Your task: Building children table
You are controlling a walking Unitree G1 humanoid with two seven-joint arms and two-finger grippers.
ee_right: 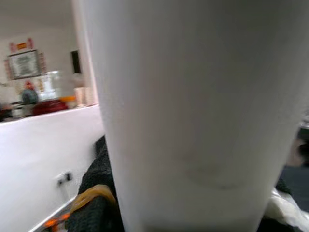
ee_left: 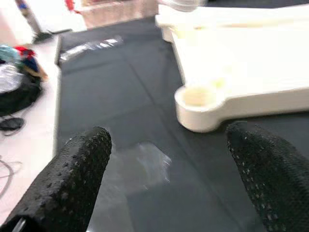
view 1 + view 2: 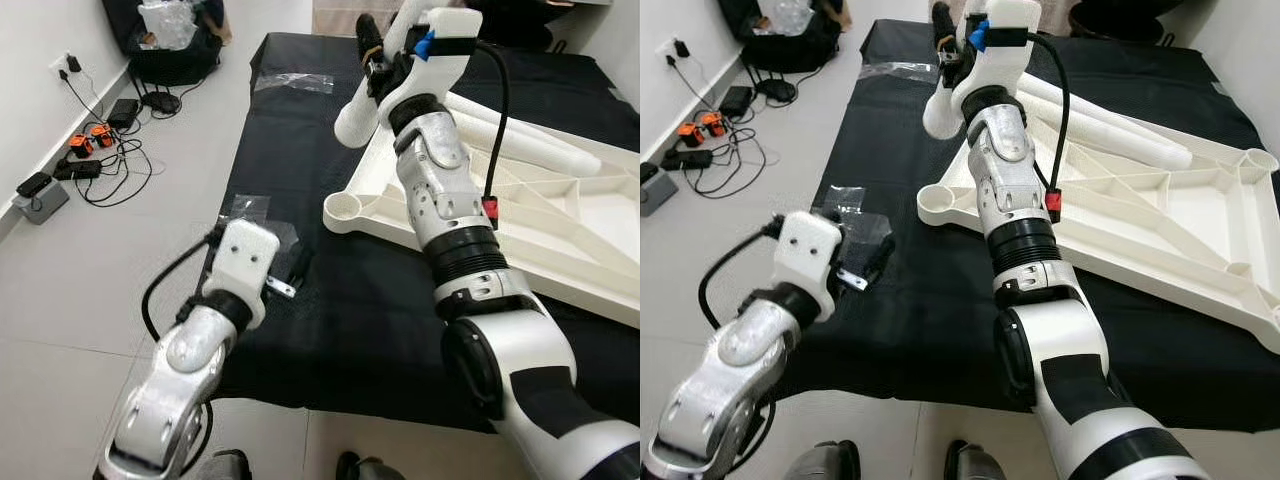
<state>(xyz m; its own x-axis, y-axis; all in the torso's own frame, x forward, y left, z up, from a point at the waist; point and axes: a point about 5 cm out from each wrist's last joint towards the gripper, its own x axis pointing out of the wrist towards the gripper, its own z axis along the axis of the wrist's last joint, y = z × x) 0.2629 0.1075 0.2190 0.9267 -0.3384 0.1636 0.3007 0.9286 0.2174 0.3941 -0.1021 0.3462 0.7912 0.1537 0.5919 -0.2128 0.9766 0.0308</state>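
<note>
A white table top (image 3: pixel 560 235) lies upside down on a black cloth (image 3: pixel 340 330), with a round corner socket (image 3: pixel 345 207) at its near left. My right gripper (image 3: pixel 375 50) is raised above that corner, shut on a white table leg (image 3: pixel 357 120) that hangs tilted over the socket. In the right wrist view the leg (image 1: pixel 193 111) fills the space between the fingers (image 1: pixel 96 198). One more white leg lies on the table top. My left gripper (image 2: pixel 169 140) hovers low over the cloth, open and holding nothing, near a clear plastic bag (image 2: pixel 140 166).
Cables, chargers and a power strip (image 3: pixel 85 160) lie on the grey floor by the left wall. A black bag (image 3: pixel 175 50) with plastic on it sits at the far left. Another clear plastic bag (image 3: pixel 295 82) lies on the cloth's far end.
</note>
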